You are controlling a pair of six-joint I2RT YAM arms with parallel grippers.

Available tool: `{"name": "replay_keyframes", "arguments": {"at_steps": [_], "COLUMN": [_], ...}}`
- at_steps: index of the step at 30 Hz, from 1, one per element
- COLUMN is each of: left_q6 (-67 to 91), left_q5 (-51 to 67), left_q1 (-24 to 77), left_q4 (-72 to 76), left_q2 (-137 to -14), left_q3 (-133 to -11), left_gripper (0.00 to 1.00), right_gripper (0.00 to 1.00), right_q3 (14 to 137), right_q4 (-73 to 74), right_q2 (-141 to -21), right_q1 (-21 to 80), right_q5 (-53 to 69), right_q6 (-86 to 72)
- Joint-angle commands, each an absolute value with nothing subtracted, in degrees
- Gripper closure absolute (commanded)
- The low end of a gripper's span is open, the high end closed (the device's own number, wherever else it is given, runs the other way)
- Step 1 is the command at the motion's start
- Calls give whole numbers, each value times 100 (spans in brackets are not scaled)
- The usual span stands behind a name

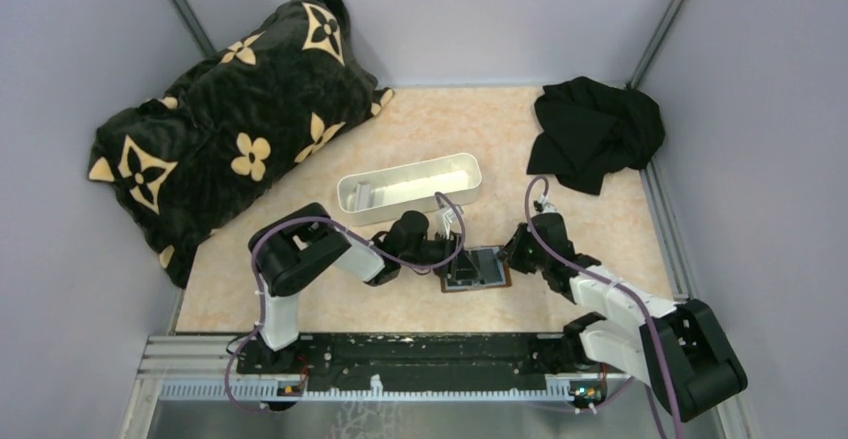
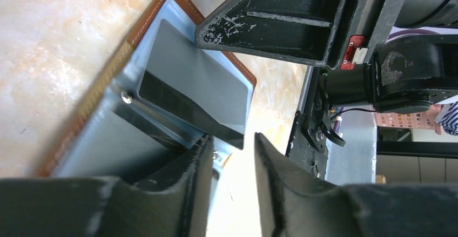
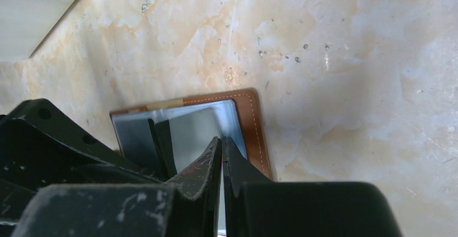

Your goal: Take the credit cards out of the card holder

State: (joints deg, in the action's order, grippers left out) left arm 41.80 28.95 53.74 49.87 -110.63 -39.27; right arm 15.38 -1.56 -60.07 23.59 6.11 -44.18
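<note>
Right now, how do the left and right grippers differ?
Jaws: left gripper gapped, corner of a grey card at the gap; right gripper shut. Approach: left gripper at the left side of the card holder, right gripper at its right edge. The right one angles down at it, the left one comes in nearly sideways.

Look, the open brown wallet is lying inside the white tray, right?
No. The brown wallet does lie open, but on the table, beside the white tray and nearer the arms, not inside it. The top view shows this.
</note>
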Motion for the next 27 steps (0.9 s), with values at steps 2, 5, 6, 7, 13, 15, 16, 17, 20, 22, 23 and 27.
{"name": "replay_keyframes", "arguments": {"at_steps": [2, 5, 6, 7, 13, 15, 16, 17, 20, 22, 23, 27], "left_q6": [4690, 4716, 4722, 4741, 4876, 4899, 4896, 4920, 4997, 5049, 5066, 5162], "left_q5": [3312, 3267, 3267, 3255, 3290, 3282, 3291, 3290, 3306, 3331, 3327, 3297], "left_q1": [5364, 5356, 5346, 5329, 5242, 5205, 5174, 5140, 5041, 4991, 4978, 5017], "left_q4": [5824, 5840, 5839, 5845, 6003, 5998, 6000, 6003, 6006, 6085, 6116, 6114], "left_q2": [-11326, -11346, -11347, -11352, -11419, -11407, -11400, -11387, -11361, -11307, -11252, -10887], "left_q3": [-3903, -3886, -3885, -3873, -3788, -3720, -3680, -3630, -3489, -3353, -3289, -3011], "left_gripper": [68, 83, 87, 94, 100, 100, 100, 100, 92, 72, 66, 60], "right_gripper": [96, 96, 96, 96, 96, 96, 96, 96, 96, 96, 96, 96], "right_q3": [1342, 1289, 1284, 1277, 1258, 1257, 1257, 1257, 1309, 1347, 1364, 1524], "right_q4": [-233, -296, -297, -299, -289, -269, -246, -223, -14, 176, 232, 474], "right_q2": [-6141, -6142, -6133, -6128, -6078, -6045, -6013, -5993, -5804, -5574, -5428, -5468], "right_q1": [2329, 2329, 2325, 2326, 2329, 2327, 2329, 2329, 2329, 2329, 2329, 2329], "right_q5": [691, 714, 717, 715, 715, 711, 693, 676, 547, 390, 336, 350], "right_q6": [-4420, -4442, -4446, -4447, -4439, -4425, -4429, -4430, -4413, -4416, -4402, -4311]}}
